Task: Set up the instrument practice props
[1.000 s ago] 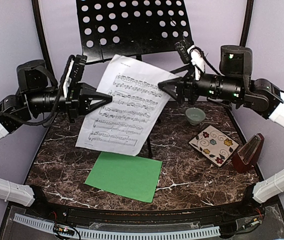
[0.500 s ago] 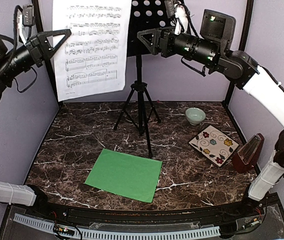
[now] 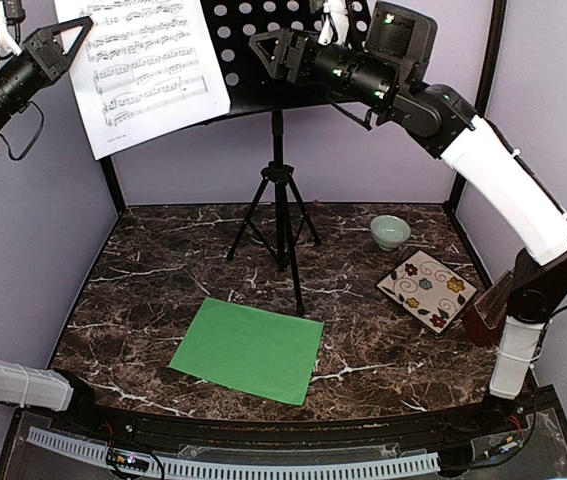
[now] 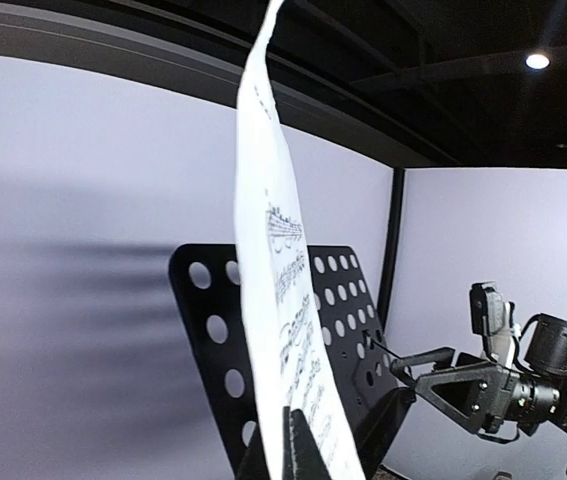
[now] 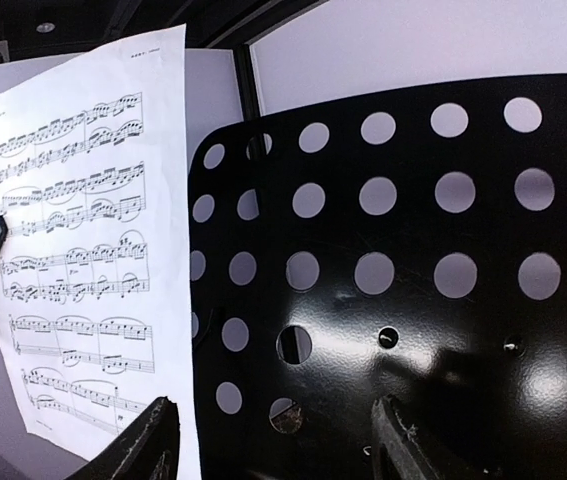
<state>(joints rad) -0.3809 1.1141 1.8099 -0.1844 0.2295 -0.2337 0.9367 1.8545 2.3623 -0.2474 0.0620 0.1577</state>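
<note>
Though walls (image 3: 383,170) are lilac, dark marble (image 3: 143,290) underlies the green sheet (image 3: 248,350).

Overhead view: you see the white sheet (image 3: 148,65) and the stand (image 3: 248,90) cut off at the top edge; the right arm (image 3: 528,290) hides part of the metronome (image 3: 478,320).
</note>
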